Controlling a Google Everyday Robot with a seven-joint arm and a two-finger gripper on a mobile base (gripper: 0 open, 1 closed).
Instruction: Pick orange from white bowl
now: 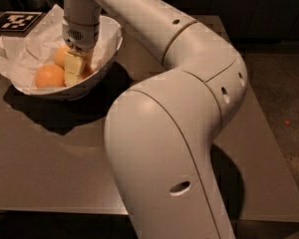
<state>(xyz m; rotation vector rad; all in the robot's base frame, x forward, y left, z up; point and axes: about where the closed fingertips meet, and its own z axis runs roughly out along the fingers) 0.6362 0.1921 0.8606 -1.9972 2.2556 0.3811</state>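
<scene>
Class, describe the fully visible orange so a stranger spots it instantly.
On the table's far-left corner sits the white bowl, with the gripper down inside it. The orange lies nearest the bowl's left rim, fully exposed; the others hide partly behind the gripper.

Gleaming glossy white on the white bowl [108, 54], with crumpled white paper [15, 54] lining it. Glowing yellow-orange on the near orange [50, 76] and the far orange [60, 56]. Showing pale buttery yellow on the gripper [74, 69], down inside the bowl beside the fruit. Carrying cream white along the arm [189, 83], dotted with small dark holes. Displaying black-and-white squares on the marker [19, 20]. Lying matte grey-brown across the table [40, 158].
</scene>
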